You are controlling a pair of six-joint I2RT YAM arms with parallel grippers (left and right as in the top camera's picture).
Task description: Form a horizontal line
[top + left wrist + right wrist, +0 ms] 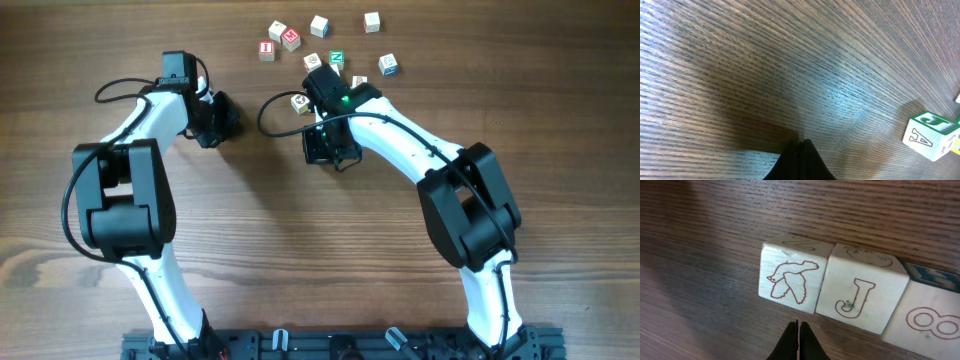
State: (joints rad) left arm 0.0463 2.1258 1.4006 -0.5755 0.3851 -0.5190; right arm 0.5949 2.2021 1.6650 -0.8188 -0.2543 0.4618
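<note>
Horizontal line (855, 297): three touching cubes are found just ahead of right claw (798, 340), pressed together, empty. Loose cubes (320, 25) beyond are judged outstanding.

Both arms stand folded in mirror fashion. The left arm (150, 115) climbs from its base at the near edge, bends at a bulky black elbow joint, then runs its white forearm forward and inward to the wrist. The left gripper (801, 159) has both black fingers pressed together to a single point, with nothing between them. The right arm (400, 130) does likewise from the opposite side, elbow out to the right, forearm angled forward and inward, a green light (345, 100) glowing at the wrist. The right gripper (798, 341) is closed too, its two fingers meeting along a thin seam, empty. The two wrists sit well apart, neither arm touching the other.
</note>
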